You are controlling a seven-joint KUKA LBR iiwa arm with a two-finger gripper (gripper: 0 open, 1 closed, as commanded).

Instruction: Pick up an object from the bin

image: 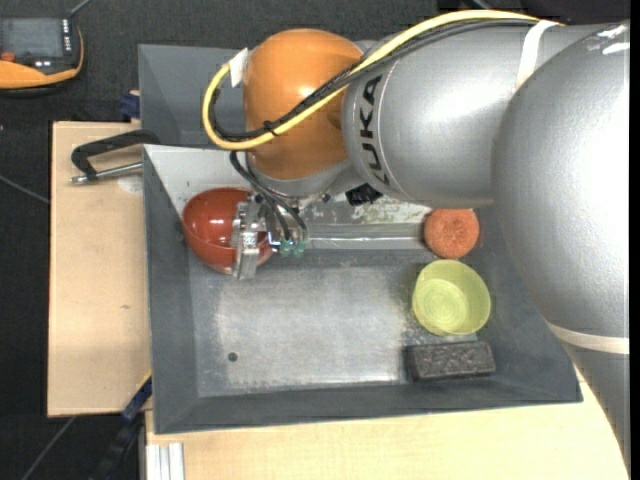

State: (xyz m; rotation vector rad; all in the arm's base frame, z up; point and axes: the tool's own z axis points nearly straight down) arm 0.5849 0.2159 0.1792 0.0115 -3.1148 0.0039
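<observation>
A shiny red rounded thing [210,226], like a ball or an apple, lies in the bin's back left corner. My gripper [262,240] hangs low right beside it, against its right side and partly in front of it. Whether the red thing is gripped cannot be seen from here. A clear plastic piece [370,230] lies along the back wall, just right of the gripper.
An orange rough disc [452,231] sits at the back right. In front of it stands a yellow-green cup [452,297], mouth up, and a dark grey block [450,359] lies at the front right. The arm and its orange cover hang over the bin's back.
</observation>
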